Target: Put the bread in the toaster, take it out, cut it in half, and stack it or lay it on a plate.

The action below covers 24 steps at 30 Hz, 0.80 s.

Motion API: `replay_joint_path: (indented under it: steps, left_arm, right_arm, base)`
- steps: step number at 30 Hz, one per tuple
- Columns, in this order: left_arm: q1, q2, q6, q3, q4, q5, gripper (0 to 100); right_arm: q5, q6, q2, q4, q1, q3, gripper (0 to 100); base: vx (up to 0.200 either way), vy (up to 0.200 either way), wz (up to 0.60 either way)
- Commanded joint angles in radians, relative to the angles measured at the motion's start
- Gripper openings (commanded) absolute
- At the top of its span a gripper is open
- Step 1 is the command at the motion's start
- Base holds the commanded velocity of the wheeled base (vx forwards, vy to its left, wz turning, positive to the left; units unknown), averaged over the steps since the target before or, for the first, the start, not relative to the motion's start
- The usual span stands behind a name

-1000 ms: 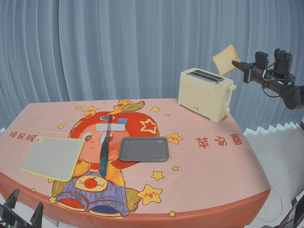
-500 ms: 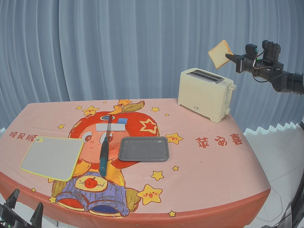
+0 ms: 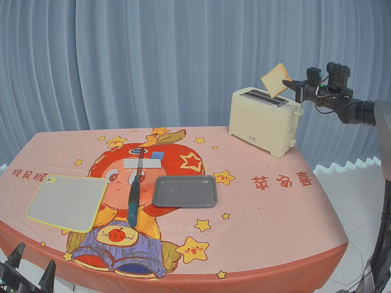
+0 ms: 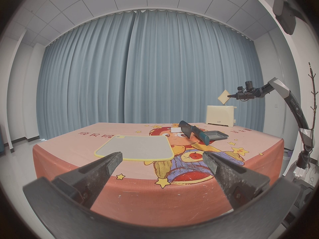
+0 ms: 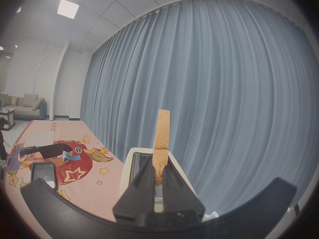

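Well, toaster (image 3: 262, 121) stands on cartoon-printed tablecloth (image 3: 260, 224); blue curtains (image 3: 163, 53) behind.

curtain (image 3: 163, 41): blue-grey, pleated | ceiling light (image 5: 68, 8): lit | sofa (image 5: 27, 104): beige

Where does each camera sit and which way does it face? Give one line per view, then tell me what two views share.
Head view: on the head, looking forward and down at the table; right gripper at the right, left gripper tips low left.
Left wrist view: low before the table's edge, facing across it; own open fingers frame the cutting board.
Right wrist view: up by the toaster, facing the curtain; own fingers clamp the bread.
Shared: all three show bread and toaster.
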Motion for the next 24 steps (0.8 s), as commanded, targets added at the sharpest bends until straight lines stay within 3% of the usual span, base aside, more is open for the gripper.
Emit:
replay_joint_path:
  steps: [1, 24]
  left_arm:
    - [0.0, 0.001, 0.0, 0.018, 0.0, 0.0, 100]
    - [0.0, 0.001, 0.0, 0.018, 0.0, 0.0, 100]
  right_arm:
    - [0.0, -0.001, 0.009, -0.003, 0.004, 0.006, 0]
    - [0.0, -0.031, -0.002, -0.009, 0.003, 0.083, 0]
  base:
    - [0.0, 0.0, 0.0]
    - [0.0, 0.0, 0.0]
